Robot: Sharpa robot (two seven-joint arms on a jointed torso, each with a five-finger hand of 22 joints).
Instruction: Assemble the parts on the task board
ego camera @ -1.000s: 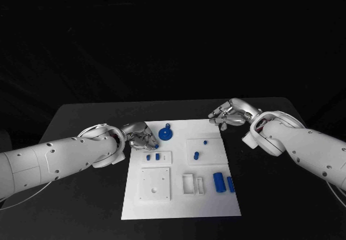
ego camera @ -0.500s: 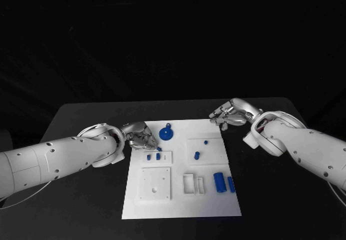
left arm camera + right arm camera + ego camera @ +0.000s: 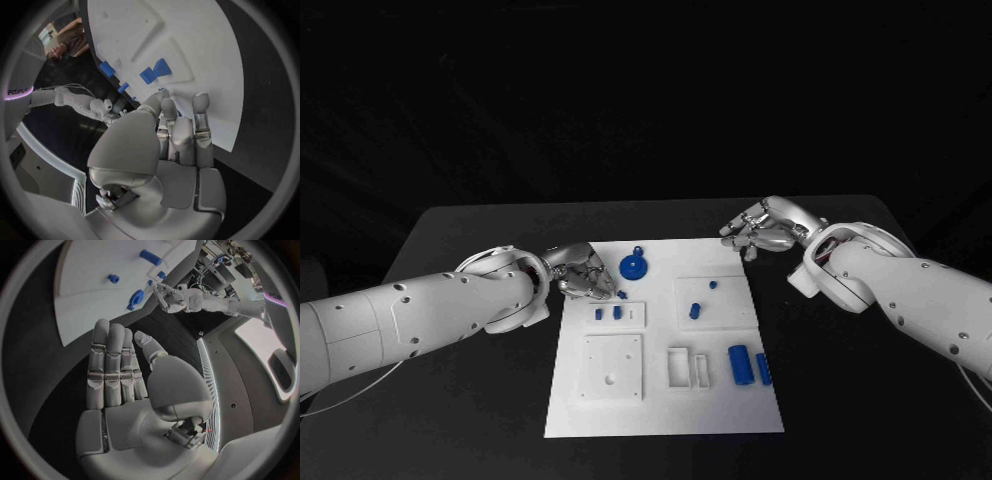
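- Task board (image 3: pixel 661 400) lies between the two hands on the black table (image 3: pixel 459 400), its blue parts spread over it.
- Left hand (image 3: pixel 583 276) hangs over the board's far-left edge, fingers pressed together and pointing down; whether they pinch the small blue part (image 3: pixel 620 296) just beside the fingertips I cannot tell.
- Right hand (image 3: pixel 764 228) hovers off the board's far corner, fingers straight and side by side, holding nothing.
- Round blue part (image 3: pixel 633 266) sits just beyond the left hand; two blue bars (image 3: pixel 749 366) lie well apart from both hands.
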